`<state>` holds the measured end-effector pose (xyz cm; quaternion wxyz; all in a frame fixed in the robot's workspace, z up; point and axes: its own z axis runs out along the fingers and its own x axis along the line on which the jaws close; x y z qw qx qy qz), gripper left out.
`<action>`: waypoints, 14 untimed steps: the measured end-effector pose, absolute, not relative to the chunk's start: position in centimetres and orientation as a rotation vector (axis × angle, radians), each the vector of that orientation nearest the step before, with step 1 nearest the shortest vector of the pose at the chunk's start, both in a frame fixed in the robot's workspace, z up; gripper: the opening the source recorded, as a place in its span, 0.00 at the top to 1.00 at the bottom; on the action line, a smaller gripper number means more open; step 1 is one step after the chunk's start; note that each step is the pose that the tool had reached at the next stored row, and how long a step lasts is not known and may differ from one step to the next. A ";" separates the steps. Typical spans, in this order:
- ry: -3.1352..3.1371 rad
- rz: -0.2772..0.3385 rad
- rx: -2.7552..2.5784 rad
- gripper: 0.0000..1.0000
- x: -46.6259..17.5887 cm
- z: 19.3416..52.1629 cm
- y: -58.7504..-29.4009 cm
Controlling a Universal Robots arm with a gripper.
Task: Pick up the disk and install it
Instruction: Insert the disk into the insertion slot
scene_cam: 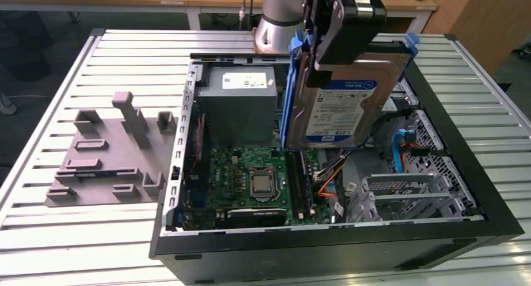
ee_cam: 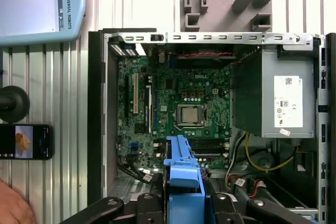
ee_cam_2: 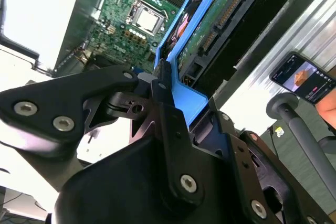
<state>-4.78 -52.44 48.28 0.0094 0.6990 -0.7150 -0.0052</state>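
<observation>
Black gripper (scene_cam: 344,34) pinches the disk (scene_cam: 344,106) — a flat silver-metal hard drive with white-and-blue label in a blue plastic carrier frame — held upright in the air above the open black computer case (scene_cam: 464,174). Inside the case: green circuit motherboard (scene_cam: 253,180), grey metal power supply box (scene_cam: 240,106). Case sits mid ribbed metal worktop (scene_cam: 50,236) — grey blocky plastic fixture (scene_cam: 108,152) beside it, toward the exterior view's left edge.
</observation>
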 end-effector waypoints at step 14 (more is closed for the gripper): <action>-2.233 -0.016 2.183 0.64 -3.3 47.9 -54.0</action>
